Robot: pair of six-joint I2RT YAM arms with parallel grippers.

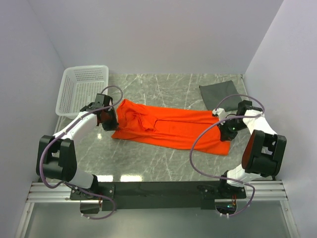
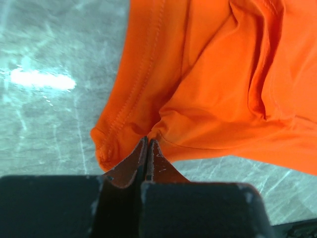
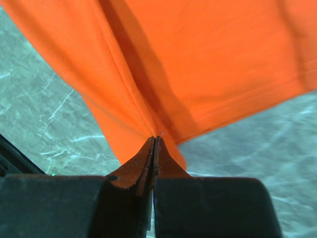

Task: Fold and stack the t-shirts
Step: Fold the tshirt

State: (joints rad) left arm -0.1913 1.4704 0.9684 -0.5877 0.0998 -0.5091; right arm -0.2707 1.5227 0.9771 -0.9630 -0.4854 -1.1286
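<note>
Grey-green marbled tabletop [image 1: 163, 166] stretches out ahead of me between pale walls, and the orange t-shirt [image 1: 171, 130] lies across its middle, spread lengthwise from my left to my right and rumpled into folds at the left end. My left gripper [image 1: 108, 119] sits at that left end. Through the left wrist camera my fingers [image 2: 132, 167] are pressed tight together with a puckered bit of stitched hem pinched at their tips, the cloth rising in folds away from the pinch. My right gripper [image 1: 229, 130] is at the opposite end of the shirt, and there too my jaws are clamped together on the fabric, with creases running straight into the tips. The dark grey t-shirt [image 1: 219, 94] lies flat at the far right of the table, apart from the orange one. A white lattice basket [image 1: 81, 89] stands in the far left corner, close to the wall.
</note>
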